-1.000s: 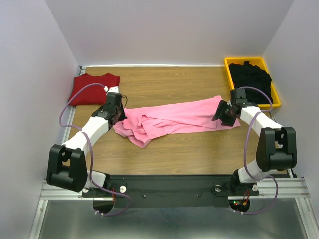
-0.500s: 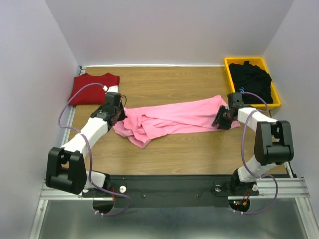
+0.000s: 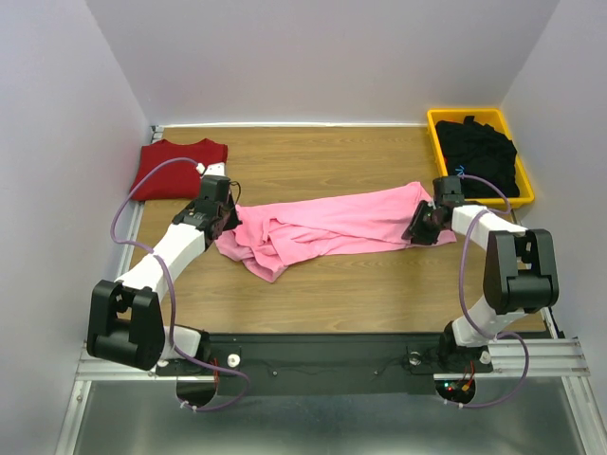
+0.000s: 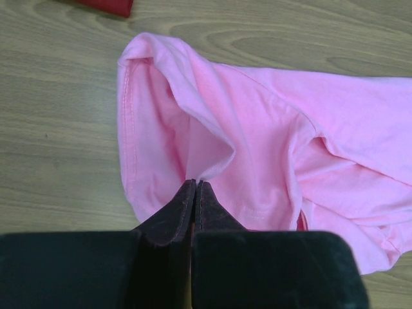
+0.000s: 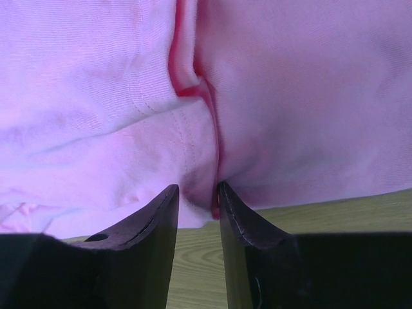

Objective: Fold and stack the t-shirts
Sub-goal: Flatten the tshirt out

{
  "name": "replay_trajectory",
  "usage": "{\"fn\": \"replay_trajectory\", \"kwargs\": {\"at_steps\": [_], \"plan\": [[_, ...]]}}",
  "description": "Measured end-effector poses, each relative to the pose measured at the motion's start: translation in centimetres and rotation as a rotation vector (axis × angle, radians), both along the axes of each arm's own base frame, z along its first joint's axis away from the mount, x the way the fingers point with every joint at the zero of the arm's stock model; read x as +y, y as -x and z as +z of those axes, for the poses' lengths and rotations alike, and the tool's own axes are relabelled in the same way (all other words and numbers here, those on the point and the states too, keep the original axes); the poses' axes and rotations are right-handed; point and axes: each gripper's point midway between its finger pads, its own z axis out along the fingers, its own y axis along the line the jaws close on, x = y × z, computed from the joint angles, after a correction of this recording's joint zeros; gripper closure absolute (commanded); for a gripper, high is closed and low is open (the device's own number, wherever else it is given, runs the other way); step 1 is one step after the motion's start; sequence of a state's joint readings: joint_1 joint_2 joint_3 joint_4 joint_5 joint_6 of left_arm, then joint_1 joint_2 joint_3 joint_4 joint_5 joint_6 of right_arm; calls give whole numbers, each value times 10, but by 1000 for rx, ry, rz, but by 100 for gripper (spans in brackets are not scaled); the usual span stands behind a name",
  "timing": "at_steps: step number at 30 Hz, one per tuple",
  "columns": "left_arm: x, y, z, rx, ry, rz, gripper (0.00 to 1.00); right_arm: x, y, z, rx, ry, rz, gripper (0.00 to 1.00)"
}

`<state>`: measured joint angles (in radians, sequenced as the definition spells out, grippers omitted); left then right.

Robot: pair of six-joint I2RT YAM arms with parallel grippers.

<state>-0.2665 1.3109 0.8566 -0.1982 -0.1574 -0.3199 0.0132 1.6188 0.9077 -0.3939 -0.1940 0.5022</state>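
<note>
Pink t-shirt [image 3: 332, 226]: we see it lying across the middle of the desk [image 3: 332, 294]. It is drawn out in a long band from the left side toward the right edge, and it is rumpled and doubled over at its left end.
Left jaws: they are pressed together at the shirt's left end. In the left wrist view the tips meet on a raised fold of the pink t-shirt [image 4: 257, 129], and the cloth rises in a ridge right at them. A sleeve opening lies just beyond and to the left of the tips.
Right jaws: they sit at the shirt's right end, low over the desk. In the right wrist view they stand a little apart with a narrow gap. A bunched, stitched hem of the pink t-shirt [image 5: 290, 96] runs into that gap at the tips, and bare wood shows between the fingers lower down. We cannot tell whether they grip the cloth.
Dark red t-shirt [image 3: 175, 169]: it lies flat in the far left corner of the desk, apart from the pink one. Its edge shows at the top of the left wrist view [image 4: 106, 5].
Black t-shirt [image 3: 488, 152]: it is heaped inside the yellow bin [image 3: 434, 128], which stands at the far right corner of the desk, just beyond the right arm.
</note>
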Motion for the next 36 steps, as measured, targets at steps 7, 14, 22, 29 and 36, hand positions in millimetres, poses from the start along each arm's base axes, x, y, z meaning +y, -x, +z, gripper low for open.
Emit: {"fn": "replay_trajectory", "kwargs": {"at_steps": [7, 14, 22, 29, 36], "plan": [[1, 0, 0, 0, -4, -1, 100, 5, 0, 2, 1, -29, -2, 65], [3, 0, 0, 0, -6, 1, 100, 8, -1, 9, -14, -49, -4, 70], [5, -1, 3, -8, -4, 7, 100, 8, 0, 13, -19, -53, -9, 79], [6, -1, 6, -19, -1, 10, 100, 8, 0, 13, -16, -54, -10, 88], [7, 2, 7, -19, 3, 15, 100, 8, 0, 14, -15, -53, -10, 99]]}}
